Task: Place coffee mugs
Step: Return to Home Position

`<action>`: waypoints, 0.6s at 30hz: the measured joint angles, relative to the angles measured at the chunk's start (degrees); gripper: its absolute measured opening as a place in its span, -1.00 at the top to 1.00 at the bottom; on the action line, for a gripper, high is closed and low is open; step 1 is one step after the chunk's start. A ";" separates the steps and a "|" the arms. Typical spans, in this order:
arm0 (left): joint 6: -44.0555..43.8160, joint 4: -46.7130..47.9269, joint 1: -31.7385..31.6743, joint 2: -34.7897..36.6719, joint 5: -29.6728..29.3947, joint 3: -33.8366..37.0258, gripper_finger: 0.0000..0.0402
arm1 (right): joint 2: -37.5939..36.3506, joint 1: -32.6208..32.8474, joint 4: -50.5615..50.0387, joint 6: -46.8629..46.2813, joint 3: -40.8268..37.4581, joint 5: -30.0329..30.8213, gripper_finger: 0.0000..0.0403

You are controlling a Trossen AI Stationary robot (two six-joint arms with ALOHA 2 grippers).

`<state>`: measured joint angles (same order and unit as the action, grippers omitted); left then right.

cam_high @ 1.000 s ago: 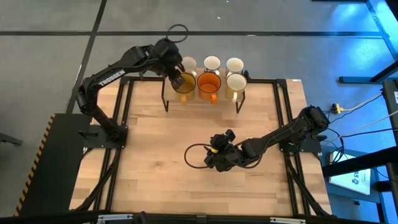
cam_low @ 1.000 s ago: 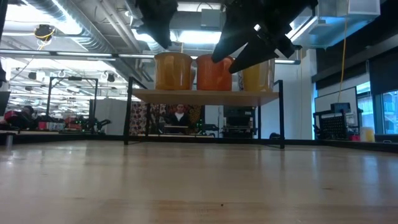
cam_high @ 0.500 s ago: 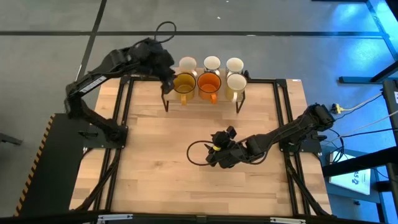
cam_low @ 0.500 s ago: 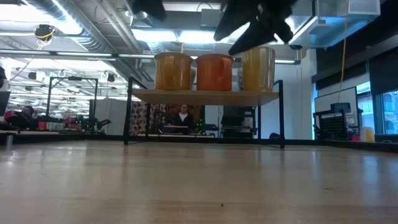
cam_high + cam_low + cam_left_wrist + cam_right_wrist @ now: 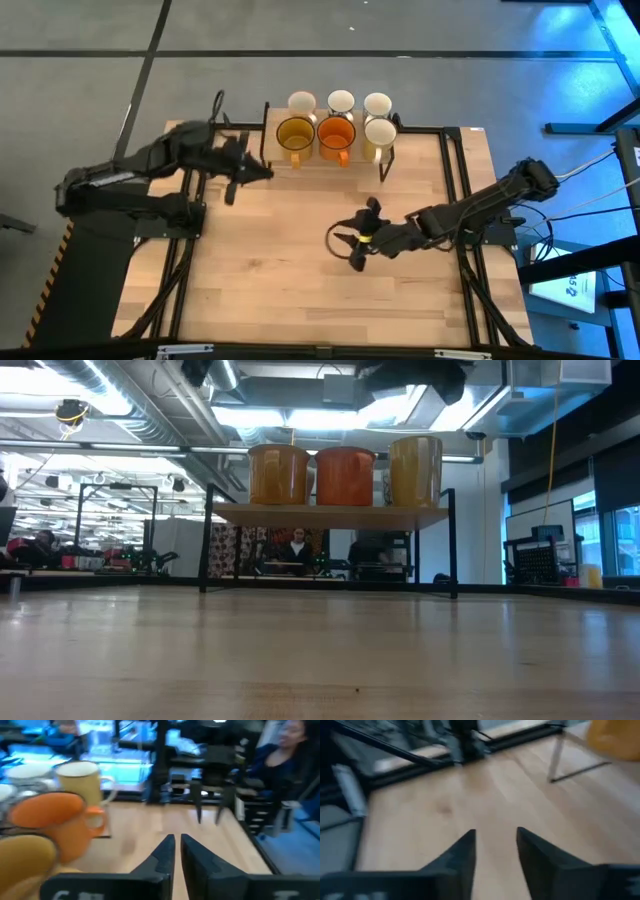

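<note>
Six mugs stand on the wooden rack at the table's far edge. The front row is the amber mug, the orange mug and a cream mug. Three white mugs stand behind them. My left gripper is shut and empty, off the rack's left end and above the table. Its wrist view shows the orange mug and the cream mug from the side. My right gripper hovers open and empty over the middle of the table.
The rack stands on thin black legs, with open space under its shelf. Bare wooden table stretches from the rack to the near edge. Black frame rails run along both sides. A person sits in the room far behind.
My left gripper has drawn back from the amber mug on the rack, toward the table's left and near edges. The amber mug stays upright on the shelf. My right gripper has risen, leaving the low view almost entirely.
</note>
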<state>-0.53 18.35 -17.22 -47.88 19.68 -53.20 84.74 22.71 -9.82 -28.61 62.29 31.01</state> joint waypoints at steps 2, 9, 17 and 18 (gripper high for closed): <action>-0.17 -3.19 0.75 3.99 1.73 5.43 0.94 | -3.09 -0.64 7.50 0.42 -4.99 -3.49 0.50; -2.38 -4.44 1.66 16.92 -3.05 20.07 0.95 | -19.74 -2.15 38.02 2.42 -29.06 -9.58 0.97; -5.46 -4.05 1.64 23.59 -10.40 26.97 0.91 | -39.36 -2.15 38.38 -0.32 -45.98 -4.64 0.81; -5.28 -4.48 1.64 23.90 -10.00 27.57 0.91 | -41.24 -2.15 38.49 1.07 -47.18 -5.34 0.79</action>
<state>-5.81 13.87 -15.57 -23.99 9.68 -25.63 43.51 20.56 28.67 -27.53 15.11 25.67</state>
